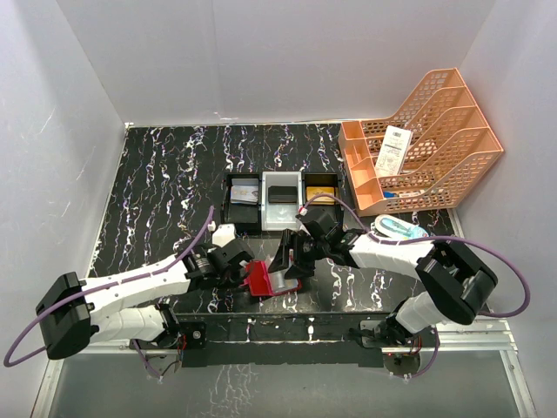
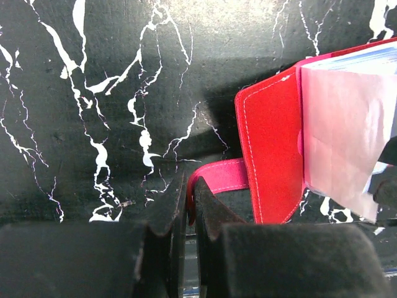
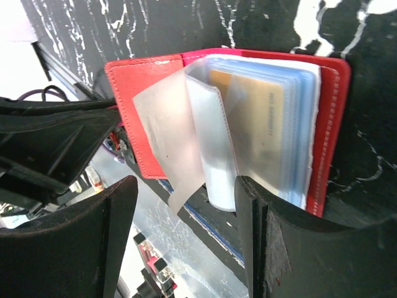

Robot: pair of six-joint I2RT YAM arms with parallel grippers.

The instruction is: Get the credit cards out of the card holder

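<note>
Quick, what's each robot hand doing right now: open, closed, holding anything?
Left hand: closed on the red card holder's snap tab.
Right hand: open, holding nothing, just by the clear sleeves.

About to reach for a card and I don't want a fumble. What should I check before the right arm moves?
1. Wallet open: ok.
2. Left gripper shut on tab: ok.
3. Right gripper open: ok.
4. Gold card in sight: ok.
5. Path to card clear: not ok, a loose sleeve curls up in front of it.
6. Which side the card slides out: cannot tell.
</note>
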